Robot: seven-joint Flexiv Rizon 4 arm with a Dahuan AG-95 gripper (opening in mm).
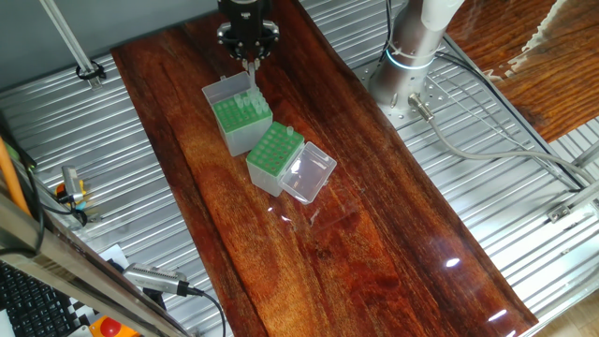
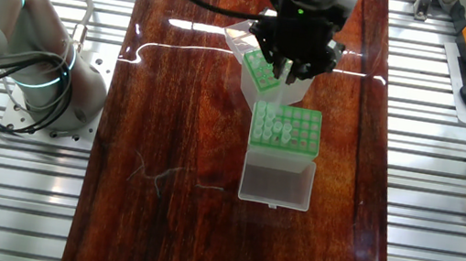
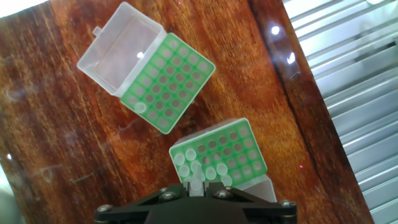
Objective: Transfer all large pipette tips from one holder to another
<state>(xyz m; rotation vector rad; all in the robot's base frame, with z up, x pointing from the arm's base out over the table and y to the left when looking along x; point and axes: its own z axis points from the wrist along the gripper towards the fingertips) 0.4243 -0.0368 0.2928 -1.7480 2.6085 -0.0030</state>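
Overhead, the gripper (image 1: 250,64) hangs straight down over the grey-sided receiving box (image 1: 241,119), close above its green rack; its fingers look close together, and they pinch a tip. That position suits lowering or releasing a tip into a hole, which I judge to be the step in hand.

The grey box stands near the far end of a glossy, dark red wooden table (image 1: 374,243), its whitish lid upright behind it; in the hand view a cluster of large pipette tips (image 3: 196,167) fills one corner of its rack, their round open tops showing as pale rings; the other holes are empty.

Just beside it, nearly touching, sits the whitish source box (image 3: 168,81), turned at an angle; its clear lid (image 3: 121,53) is folded back, sticking out above the wood like a shallow tray, out of the hand's way. Its green top is a square grid of round holes, almost all empty; a lone tip (image 3: 140,107) remains near one corner in the hand view, so the transfer seems nearly done.

The tips are slender, smooth, translucent cones; light, and likely to sit crooked unless dropped straight.
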